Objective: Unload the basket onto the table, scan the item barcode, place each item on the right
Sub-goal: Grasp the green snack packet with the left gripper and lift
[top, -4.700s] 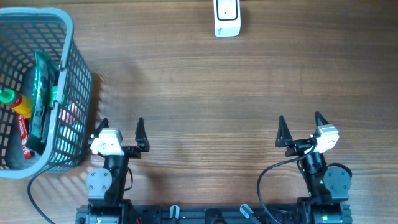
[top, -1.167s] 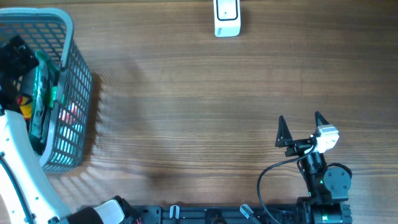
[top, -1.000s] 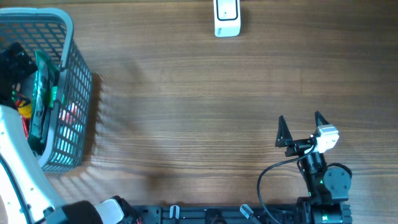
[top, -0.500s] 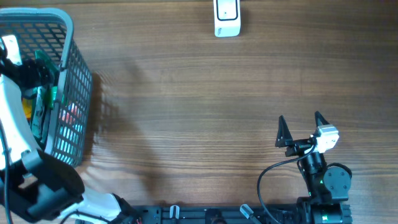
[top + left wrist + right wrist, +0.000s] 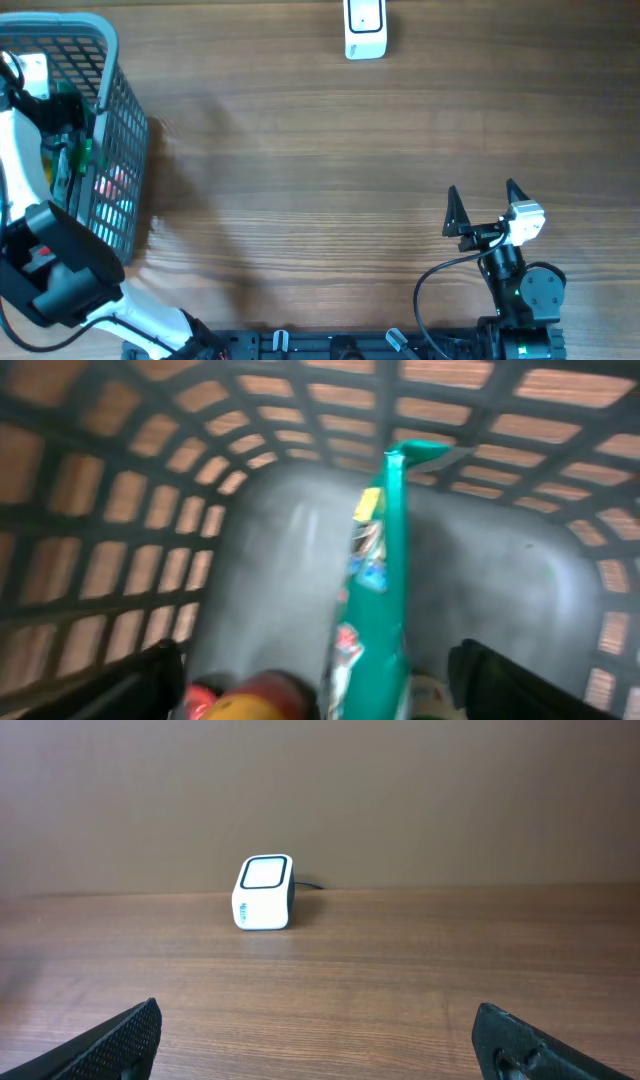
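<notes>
We find the overhead view evenly lit and sharp, the basket (image 5: 125, 150) throwing a faint grid shadow rightward across the bench (image 5: 350, 180). The left wrist view is dim and blurred throughout, and the green packet (image 5: 385, 580) smears. The right wrist view is soft and warm, with the scanner (image 5: 265, 893) crisp and no glare.

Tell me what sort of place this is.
Probably a mock shop checkout on a test bench: a white box-shaped barcode scanner stands on the brown wooden table, and a grey plastic mesh basket holds packaged goods, including a flat green packet.
</notes>
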You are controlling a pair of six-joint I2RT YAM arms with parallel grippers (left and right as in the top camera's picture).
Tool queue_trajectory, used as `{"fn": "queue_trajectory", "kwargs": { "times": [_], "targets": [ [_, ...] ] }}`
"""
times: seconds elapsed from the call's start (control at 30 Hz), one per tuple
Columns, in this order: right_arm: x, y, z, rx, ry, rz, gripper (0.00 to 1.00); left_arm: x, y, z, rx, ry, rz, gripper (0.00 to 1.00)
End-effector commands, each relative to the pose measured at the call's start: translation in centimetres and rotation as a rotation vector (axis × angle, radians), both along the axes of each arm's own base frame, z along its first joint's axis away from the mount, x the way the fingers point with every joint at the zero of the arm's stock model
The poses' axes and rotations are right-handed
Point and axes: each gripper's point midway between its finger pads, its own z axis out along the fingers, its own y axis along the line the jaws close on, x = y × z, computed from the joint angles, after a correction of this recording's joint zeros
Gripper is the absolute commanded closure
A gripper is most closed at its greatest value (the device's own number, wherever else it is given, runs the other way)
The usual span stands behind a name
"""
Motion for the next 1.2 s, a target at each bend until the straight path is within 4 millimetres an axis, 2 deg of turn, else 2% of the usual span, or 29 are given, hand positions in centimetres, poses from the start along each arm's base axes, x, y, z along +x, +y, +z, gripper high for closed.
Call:
{"fn": "queue_trajectory", "kwargs": {
  "times": [0.0, 0.07, 0.1, 0.13, 0.2, 0.27, 0.37, 0.43, 0.67, 0.9, 1.17],
  "targets": [
    [0.0, -0.2, 0.2, -0.006, -0.008, -0.014, 0.0, 1.1, -1.2, -2.0, -0.096, -0.009, -0.061, 0.24],
    [0.0, -0.2, 0.2, -0.006, -0.008, -0.014, 0.0, 1.0, -1.5, -2.5, -0.114, 0.001, -0.062, 0.32],
    [0.0, -0.2, 0.2, -0.006, -0.009, -0.014, 0.0, 0.9, -1.5, -2.6, -0.118, 0.006, -0.062, 0.39],
    [0.0, -0.2, 0.2, -0.006, -0.009, -0.014, 0.0, 0.7, -1.6, -2.7, -0.121, 0.012, -0.061, 0.61],
    [0.0, -0.2, 0.2, -0.006, -0.008, -0.014, 0.0, 0.7, -1.5, -2.6, -0.119, 0.011, -0.06, 0.81],
    [0.0, -0.2, 0.2, -0.006, -0.008, -0.014, 0.0, 0.7, -1.4, -2.2, -0.108, 0.005, -0.057, 0.96],
    [0.0, -0.2, 0.2, -0.006, -0.008, -0.014, 0.0, 0.9, -1.3, -0.9, -0.087, -0.026, -0.058, 0.96],
    [0.0, -0.2, 0.2, -0.006, -0.009, -0.014, 0.0, 1.2, -1.1, 0.8, -0.06, -0.066, -0.06, 0.96],
    [0.0, -0.2, 0.2, -0.006, -0.008, -0.014, 0.0, 1.3, -1.1, 8.4, 0.053, -0.234, -0.069, 0.96],
    [0.0, -0.2, 0.2, -0.006, -0.008, -0.014, 0.0, -0.2, -1.8, 16.4, 0.1, -0.434, 0.006, 0.96],
    [0.0, -0.2, 0.2, -0.006, -0.008, -0.014, 0.0, -3.1, -3.8, 23.6, 0.11, -0.62, 0.061, 0.96]
  ]
}}
